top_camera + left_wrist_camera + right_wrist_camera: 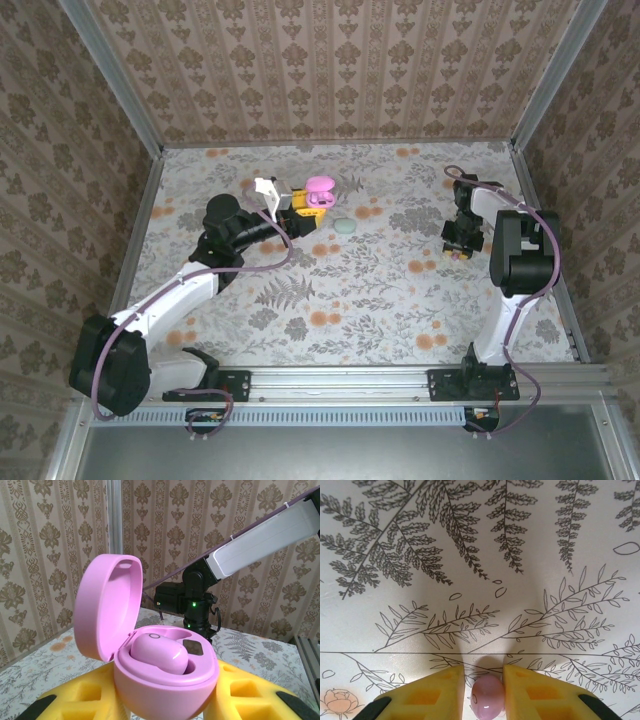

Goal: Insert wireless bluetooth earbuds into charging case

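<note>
- Right gripper (484,679), by the table's (330,300) right edge, is part open around a small glossy pink earbud (487,702), low over the floral top.
- Mint-green rounded blob (345,226) lies mid-table.
- Left gripper (165,702), closer to the far edge, is clamped on the round pink plastic charging case (165,680). Its lid (105,600) is up and a second pink earbud (157,656) is seated inside.

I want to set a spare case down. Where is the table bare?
Bare: the near-middle of the table, between left arm and right arm. Crowded: around the pink charging case and the green object beside it.
</note>
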Robot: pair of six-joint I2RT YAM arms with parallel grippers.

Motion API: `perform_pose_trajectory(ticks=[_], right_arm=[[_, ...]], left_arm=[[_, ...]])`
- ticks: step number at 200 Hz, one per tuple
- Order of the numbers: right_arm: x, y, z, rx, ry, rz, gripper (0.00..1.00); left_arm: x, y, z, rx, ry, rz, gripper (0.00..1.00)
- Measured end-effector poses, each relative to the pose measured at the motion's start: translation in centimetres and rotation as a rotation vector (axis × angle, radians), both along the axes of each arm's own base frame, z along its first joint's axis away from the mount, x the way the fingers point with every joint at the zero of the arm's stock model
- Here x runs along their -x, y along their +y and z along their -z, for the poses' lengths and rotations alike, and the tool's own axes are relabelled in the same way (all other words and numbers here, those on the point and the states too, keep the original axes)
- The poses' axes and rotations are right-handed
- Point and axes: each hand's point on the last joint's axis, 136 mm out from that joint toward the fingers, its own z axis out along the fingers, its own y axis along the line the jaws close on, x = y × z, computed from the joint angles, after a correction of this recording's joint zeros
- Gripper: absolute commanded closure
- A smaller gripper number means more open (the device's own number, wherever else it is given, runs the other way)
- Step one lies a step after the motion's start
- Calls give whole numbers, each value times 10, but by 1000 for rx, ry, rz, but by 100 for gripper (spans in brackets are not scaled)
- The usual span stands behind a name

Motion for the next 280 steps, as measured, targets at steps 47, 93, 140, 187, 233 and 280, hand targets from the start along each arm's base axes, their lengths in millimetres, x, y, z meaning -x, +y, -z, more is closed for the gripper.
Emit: perform_pose_trajectory(ticks=[47, 93, 140, 187, 233, 280], right_arm=[[0, 0, 0, 10, 2, -13, 72], [0, 1, 0, 10, 2, -29, 77], [4, 7, -7, -23, -17, -32, 77], [-4, 48, -77, -236, -268, -9, 77], [-15, 130, -183, -551, -595, -118, 77], [3, 204, -264, -801, -748, -292, 77]], left_arm=[[0, 0, 0, 0, 0, 0, 75], [1, 1, -2, 3, -6, 0, 75], [2, 1, -3, 4, -7, 0, 75], [1, 1, -3, 5, -8, 1, 75], [-6, -6, 8, -9, 24, 11, 75], [-9, -10, 12, -7, 44, 28, 74]])
